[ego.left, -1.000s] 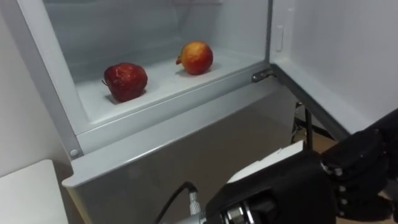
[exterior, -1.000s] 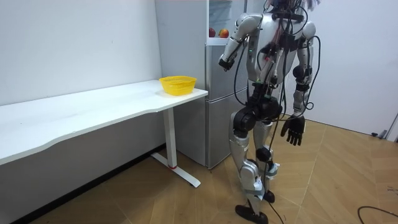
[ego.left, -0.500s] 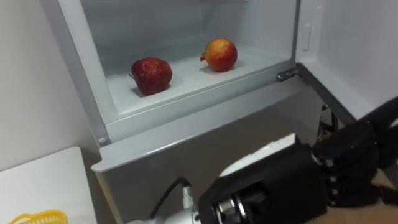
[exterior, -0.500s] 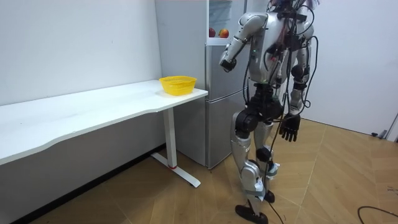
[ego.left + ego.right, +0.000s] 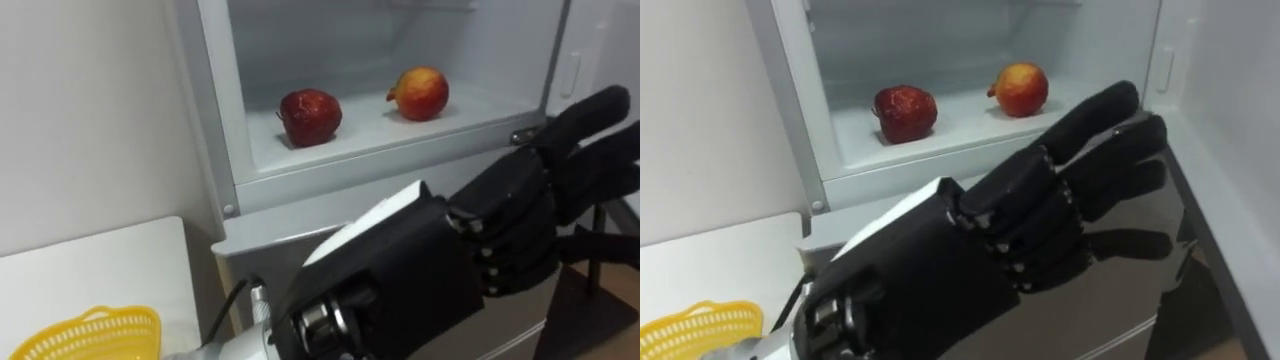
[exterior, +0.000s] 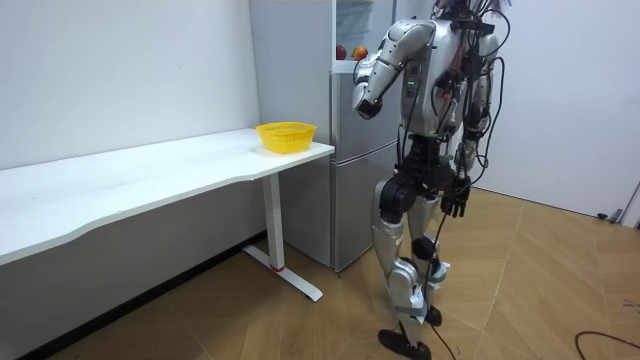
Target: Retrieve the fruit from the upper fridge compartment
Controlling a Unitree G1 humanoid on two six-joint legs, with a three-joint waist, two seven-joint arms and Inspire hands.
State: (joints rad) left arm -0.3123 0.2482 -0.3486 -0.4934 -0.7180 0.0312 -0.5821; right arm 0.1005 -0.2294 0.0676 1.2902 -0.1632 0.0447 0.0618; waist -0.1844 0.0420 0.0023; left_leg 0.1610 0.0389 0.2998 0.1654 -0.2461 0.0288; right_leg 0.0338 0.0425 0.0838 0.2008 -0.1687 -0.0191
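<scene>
The upper fridge compartment (image 5: 400, 135) stands open. On its white shelf lie a dark red apple (image 5: 310, 116) at the left and an orange-red fruit (image 5: 421, 93) to its right, a little apart. My left hand (image 5: 500, 230) is raised in front of the fridge, below and in front of the shelf edge, open with its fingers stretched toward the right and nothing in it. It touches neither fruit. In the room view I stand facing the fridge with my left hand (image 6: 362, 100) lifted and my right hand (image 6: 455, 205) hanging open by my thigh.
A yellow basket (image 5: 85, 335) sits on the corner of the white table (image 5: 120, 260), just left of the fridge. The fridge door (image 5: 1230, 120) stands swung open at the right. The lower fridge door (image 6: 350, 190) is closed.
My left hand has risen and stretched forward toward the fridge opening. The right arm has swung in closer to my body. The camera has turned left, bringing the basket into sight.
</scene>
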